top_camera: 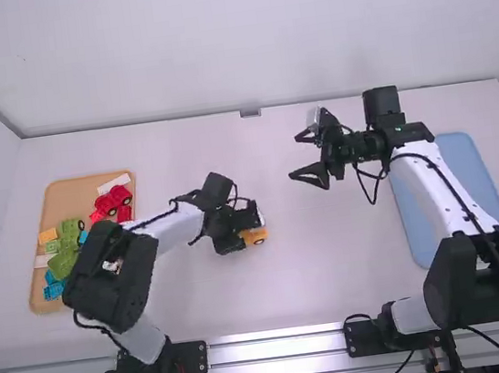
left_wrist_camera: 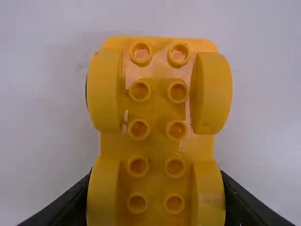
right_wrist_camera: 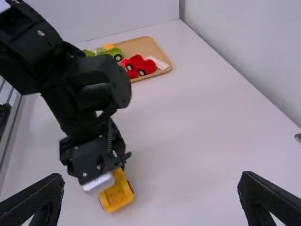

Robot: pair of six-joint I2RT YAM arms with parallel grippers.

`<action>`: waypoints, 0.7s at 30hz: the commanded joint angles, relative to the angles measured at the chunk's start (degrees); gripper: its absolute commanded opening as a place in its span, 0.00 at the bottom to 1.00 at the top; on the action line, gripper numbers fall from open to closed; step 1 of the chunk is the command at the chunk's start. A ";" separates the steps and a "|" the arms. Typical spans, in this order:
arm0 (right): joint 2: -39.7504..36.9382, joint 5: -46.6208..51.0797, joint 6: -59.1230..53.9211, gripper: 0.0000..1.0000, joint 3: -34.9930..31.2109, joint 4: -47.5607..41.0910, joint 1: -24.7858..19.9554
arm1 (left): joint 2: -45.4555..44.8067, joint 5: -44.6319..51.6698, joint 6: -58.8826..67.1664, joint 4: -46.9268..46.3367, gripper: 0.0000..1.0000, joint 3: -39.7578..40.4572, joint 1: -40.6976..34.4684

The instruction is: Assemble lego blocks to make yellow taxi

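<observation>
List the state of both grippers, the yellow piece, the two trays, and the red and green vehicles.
Left gripper: jaws shut on the yellow car base.
Right gripper: jaws open.
Yellow car base: studs bare, nothing stacked on top.
Brown tray: loaded with toy pieces.
Blue tray: flat on the table.
Red vehicle: wheels fitted.
Green vehicle: wheels fitted.

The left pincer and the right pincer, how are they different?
The left pincer is shut on the yellow car, but the right pincer is wide open and holding nothing. The left pincer is low by the table; the right pincer hangs higher up. Both are black with two fingers.
</observation>
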 commanded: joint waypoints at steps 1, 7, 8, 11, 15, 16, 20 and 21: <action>-1.84 0.87 0.61 0.98 -0.50 0.20 1.20 | 1.42 1.46 7.43 1.20 0.02 1.70 0.04; -1.84 4.44 3.54 0.98 -0.46 3.32 3.34 | 2.12 8.11 15.06 2.23 0.21 1.60 0.22; -1.84 5.03 4.31 0.99 -0.46 4.02 3.65 | 2.12 8.79 15.54 2.14 0.22 1.60 0.20; -1.84 6.49 5.55 0.99 -0.46 5.60 4.33 | 2.12 8.70 15.43 2.19 0.23 1.49 -0.20; -1.86 6.84 5.49 0.99 -0.46 6.01 4.87 | 2.12 8.70 14.14 2.03 0.27 1.49 0.02; -1.86 6.67 5.49 0.99 -0.44 5.97 4.83 | 2.12 8.70 13.16 2.05 0.29 1.51 0.24; -1.84 6.67 5.51 0.98 -0.46 5.97 4.74 | 2.12 8.28 9.88 2.01 0.35 1.49 -0.02; -1.86 6.67 5.51 0.98 -0.46 5.95 4.74 | 2.12 8.26 8.85 1.92 0.37 1.49 -0.11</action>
